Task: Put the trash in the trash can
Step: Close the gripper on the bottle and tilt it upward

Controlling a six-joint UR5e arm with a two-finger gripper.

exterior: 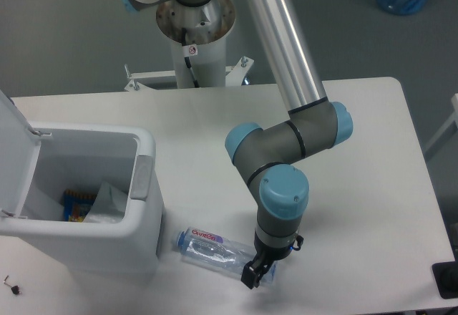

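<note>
While lying on the table [215, 143], the bottle [215, 250] is pointed cap-first toward ten o'clock, near the trash can [139, 222]; its base shows just beside the gripper [252, 278], whose grip cannot be judged.

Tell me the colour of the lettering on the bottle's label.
Red, on a white label on the bottle; the fixed camera shows it.

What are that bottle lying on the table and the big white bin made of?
The bottle looks like thin clear plastic: the table shows through it, and it carries a white label with red lettering. The bin seems to be moulded white plastic, smooth and slightly glossy, with rounded corners, a raised lid and a grey front tab. The tabletop looks matte white; its material is unclear.
</note>
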